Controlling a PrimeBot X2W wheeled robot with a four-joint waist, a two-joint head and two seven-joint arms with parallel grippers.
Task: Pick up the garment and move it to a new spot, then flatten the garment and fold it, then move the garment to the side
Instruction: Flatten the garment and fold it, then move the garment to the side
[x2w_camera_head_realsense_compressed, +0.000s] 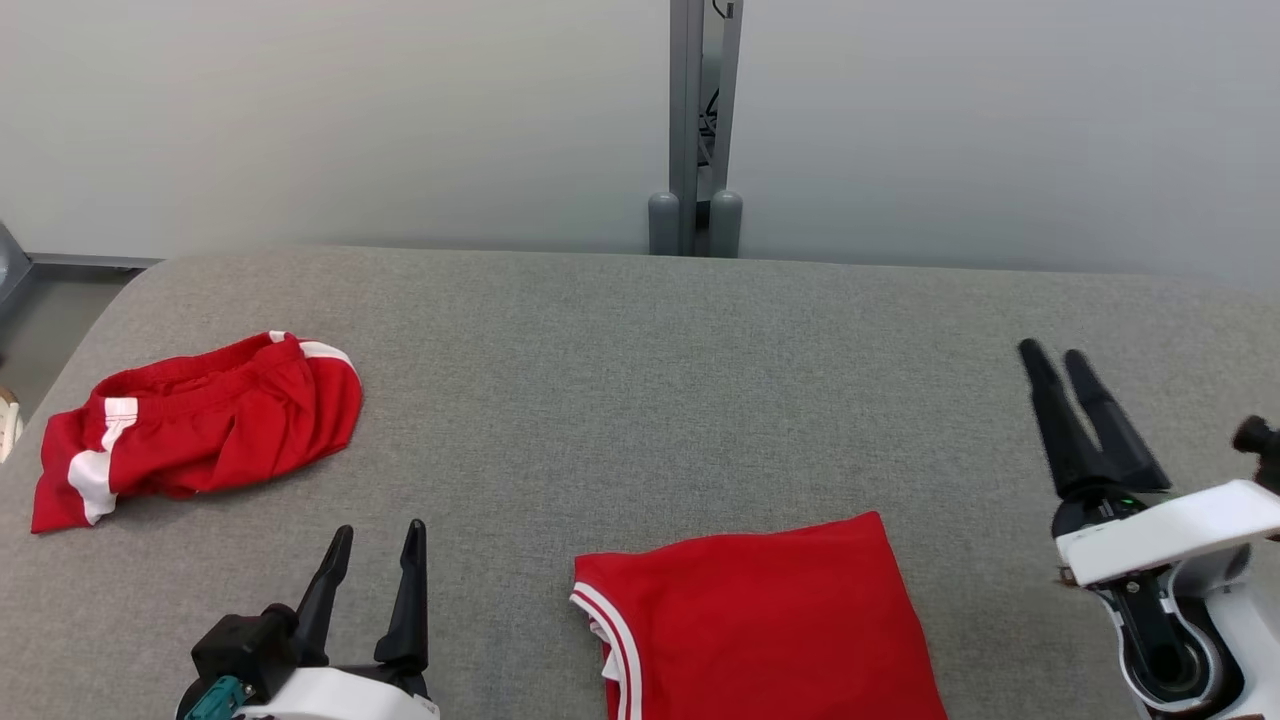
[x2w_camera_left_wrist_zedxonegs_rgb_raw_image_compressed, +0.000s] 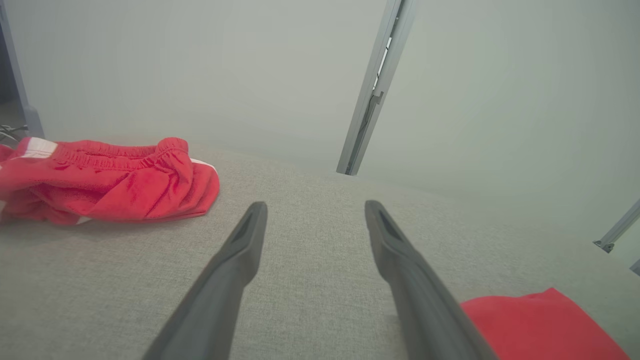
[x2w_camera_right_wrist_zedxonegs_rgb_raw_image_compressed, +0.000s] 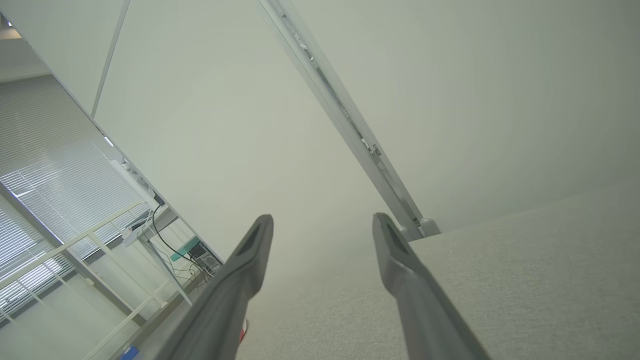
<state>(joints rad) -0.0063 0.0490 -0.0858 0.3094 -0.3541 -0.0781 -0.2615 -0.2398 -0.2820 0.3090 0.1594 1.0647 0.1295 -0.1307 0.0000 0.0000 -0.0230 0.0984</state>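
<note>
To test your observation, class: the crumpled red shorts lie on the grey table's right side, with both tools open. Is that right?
No: the crumpled red shorts lie on the grey table's left side, as the head view shows. The left tool and right tool are open.

A grey fabric worktop (x2w_camera_head_realsense_compressed: 640, 330) is backed by a pale wall (x2w_camera_head_realsense_compressed: 350, 110), split by a grey metal post (x2w_camera_head_realsense_compressed: 690, 120); window blinds (x2w_camera_right_wrist_zedxonegs_rgb_raw_image_compressed: 45, 165) are seen at one side

Two red garments: one crumpled pair of red shorts with white stripes (x2w_camera_head_realsense_compressed: 200, 425); one folded red jersey with white trim (x2w_camera_head_realsense_compressed: 760, 620); one grey fabric-covered table (x2w_camera_head_realsense_compressed: 640, 350); one grey metal post (x2w_camera_head_realsense_compressed: 690, 120); two grippers, left gripper (x2w_camera_head_realsense_compressed: 380, 528) and right gripper (x2w_camera_head_realsense_compressed: 1052, 350).
</note>
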